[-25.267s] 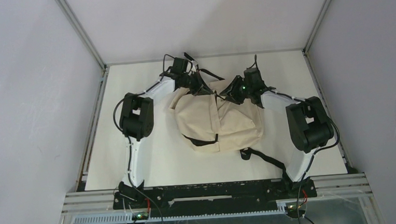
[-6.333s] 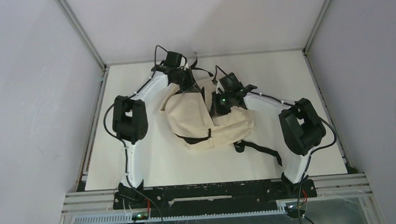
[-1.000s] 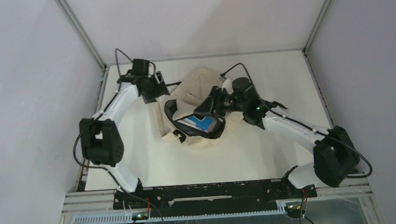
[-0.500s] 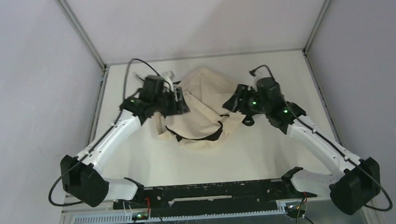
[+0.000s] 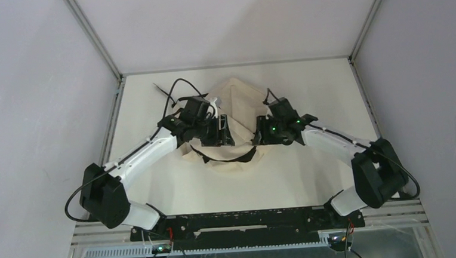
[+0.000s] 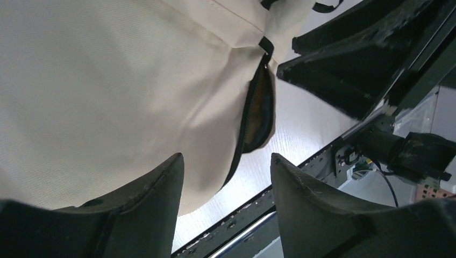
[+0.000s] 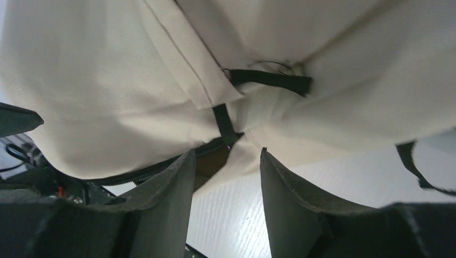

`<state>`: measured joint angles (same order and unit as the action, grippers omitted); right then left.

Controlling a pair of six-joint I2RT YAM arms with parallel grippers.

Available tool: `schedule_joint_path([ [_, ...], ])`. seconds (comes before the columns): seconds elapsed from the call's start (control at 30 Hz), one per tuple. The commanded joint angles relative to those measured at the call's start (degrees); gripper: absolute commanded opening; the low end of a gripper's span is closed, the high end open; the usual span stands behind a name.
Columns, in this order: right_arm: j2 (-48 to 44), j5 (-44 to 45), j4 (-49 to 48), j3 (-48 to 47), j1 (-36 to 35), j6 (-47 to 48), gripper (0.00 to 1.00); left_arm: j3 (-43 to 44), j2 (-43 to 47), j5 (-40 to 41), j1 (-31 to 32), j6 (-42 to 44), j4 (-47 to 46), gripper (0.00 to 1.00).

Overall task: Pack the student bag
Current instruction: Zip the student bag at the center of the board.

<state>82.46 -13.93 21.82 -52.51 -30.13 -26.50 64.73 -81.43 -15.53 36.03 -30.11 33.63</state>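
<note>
The student bag (image 5: 234, 104) lies on the white table (image 5: 312, 177), just past the middle toward 12 o'clock. Its cream cloth rises in loose folds, and its black-trimmed mouth faces 6 o'clock, toward my bases.

My left claw (image 6: 226, 161) is at the bag's 9 o'clock side, low over the cloth. Its two fingers are spread wide with nothing pinched between them. Through that gap, toward 1 o'clock in my wrist view, I see the zipper (image 6: 243, 126) running along the edge of the bag. It parts into a narrow slit with a dark brown lining inside. Whether my fingertips touch the cloth I cannot tell.

My right claw (image 7: 227, 156) is at the bag's 3 o'clock side, pointing at my left claw across the mouth. Its fingers are apart too, though less widely than the left ones, and they grip nothing that I can see. Just above the gap, at 12 o'clock, a short black tab (image 7: 223, 121) marks the end of the zipper line, which runs off toward 8 o'clock behind my left finger. At 1 o'clock from the tab, a black webbing band (image 7: 271, 80) is sewn across a seam. A loose black strap (image 7: 411, 161) trails over the table at 3 o'clock.
</note>
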Motion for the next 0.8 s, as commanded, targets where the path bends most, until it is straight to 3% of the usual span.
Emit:
schedule_joint_path([
  [0.0, 3.85, 4.71, -0.78, -6.04, -3.13, 5.59, 0.56, 0.82, 0.19, -2.44, -1.68, -2.33, -1.87, 0.65],
  [0.1, 5.88, 5.88, -1.91, -6.88, -3.27, 5.97, 0.54, 0.18, 1.18, -2.28, -2.16, -2.24, -1.88, 0.65],
  [0.3, 8.2, 5.23, -1.68, -7.91, -3.4, 6.56, 0.35, -0.74, 1.62, -2.33, -2.53, -2.41, -1.9, 0.64],
  [0.47, 8.19, 6.66, -0.01, -7.96, -4.29, 8.17, 0.25, -0.45, 1.32, -2.8, -2.55, -2.26, -2.12, 0.64],
  [0.57, 7.28, 6.45, 0.13, -7.93, -4.32, 8.02, 0.0, -0.14, 0.78, -3.42, -2.59, -2.15, -2.16, 0.64],
  [0.77, 3.13, 0.21, -1.94, -7.93, -7.67, 6.4, 0.0, -0.64, 1.97, -2.2, -2.74, -1.69, -1.59, 0.64],
])
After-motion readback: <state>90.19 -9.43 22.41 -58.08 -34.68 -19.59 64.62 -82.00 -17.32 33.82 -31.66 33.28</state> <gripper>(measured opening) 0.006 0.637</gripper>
